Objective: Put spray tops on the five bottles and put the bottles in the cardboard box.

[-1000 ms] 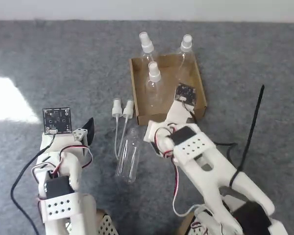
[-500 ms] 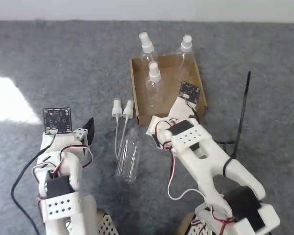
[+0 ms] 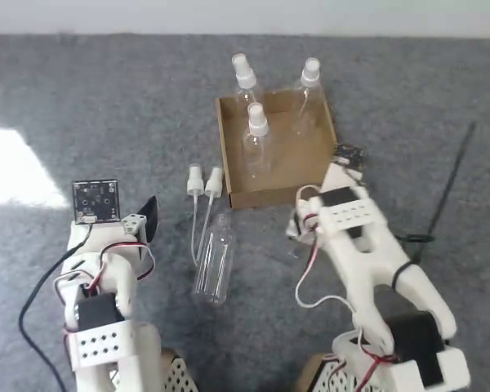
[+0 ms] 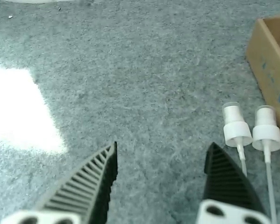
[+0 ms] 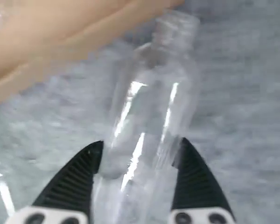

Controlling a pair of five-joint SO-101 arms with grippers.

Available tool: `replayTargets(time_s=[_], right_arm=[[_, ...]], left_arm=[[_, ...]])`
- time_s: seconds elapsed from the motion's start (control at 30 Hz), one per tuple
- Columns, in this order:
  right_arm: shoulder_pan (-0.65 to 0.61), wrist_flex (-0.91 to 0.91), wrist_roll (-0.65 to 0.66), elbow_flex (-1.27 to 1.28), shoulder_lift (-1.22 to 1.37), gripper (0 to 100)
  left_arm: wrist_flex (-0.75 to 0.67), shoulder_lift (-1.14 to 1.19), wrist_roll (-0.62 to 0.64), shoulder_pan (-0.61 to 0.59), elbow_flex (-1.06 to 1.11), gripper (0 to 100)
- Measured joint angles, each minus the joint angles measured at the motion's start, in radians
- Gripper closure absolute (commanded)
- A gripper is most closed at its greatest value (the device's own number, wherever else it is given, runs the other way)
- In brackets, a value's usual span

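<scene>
Your right arm's swung right, off the box (image 3: 224, 151) near edge; an uncapped bottle shows between the right gripper (image 5: 139, 147) fingers. Left gripper (image 4: 161, 156) spread wide, nr 2 spray tops (image 4: 236, 128).

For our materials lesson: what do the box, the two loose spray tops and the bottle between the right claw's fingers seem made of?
Box: brown cardboard, matt; thin walls, raw tan edges.
Spray tops: probably white plastic, smooth, opaque, with thin pale tubes.
Bottle: likely clear plastic, glossy; carpet shows through, bright streaks glint along it, though glass cannot be ruled out.
</scene>
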Motion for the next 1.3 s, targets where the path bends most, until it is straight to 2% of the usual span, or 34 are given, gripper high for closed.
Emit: replayTargets(time_s=[0.23, 0.33, 0.43, 0.6, 0.73, 0.8, 0.93, 1.1, 1.3], right_arm=[[0.282, 0.101, 0.272, 0.000, -0.002, 99.3], [0.440, 0.106, 0.433, -0.003, -0.003, 99.3], [0.598, 0.104, 0.664, -0.018, -0.002, 99.2], [0.824, 0.008, 1.160, -0.020, 0.000, 99.2], [0.914, -0.040, 1.531, -0.020, 0.000, 99.2], [0.931, -0.048, 1.643, -0.020, 0.000, 99.2], [0.941, -0.074, 1.720, -0.018, 0.002, 99.2], [0.944, -0.110, 1.737, -0.018, 0.003, 99.2], [0.959, -0.117, 1.743, -0.018, 0.003, 99.1]], left_arm=[[0.000, 0.000, 0.000, 0.000, 0.000, 72], [0.000, 0.000, 0.000, 0.000, 0.000, 72], [0.011, 0.003, 0.000, 0.000, -0.009, 72], [0.163, 0.138, -0.058, 0.054, -0.196, 72], [0.256, 0.396, -0.066, 0.080, -0.460, 72], [0.325, 0.560, -0.046, 0.103, -0.614, 73], [0.423, 0.922, 0.005, 0.189, -0.904, 78], [0.433, 1.361, 0.094, 0.255, -1.203, 78], [0.433, 1.741, 0.147, 0.264, -1.444, 79]])
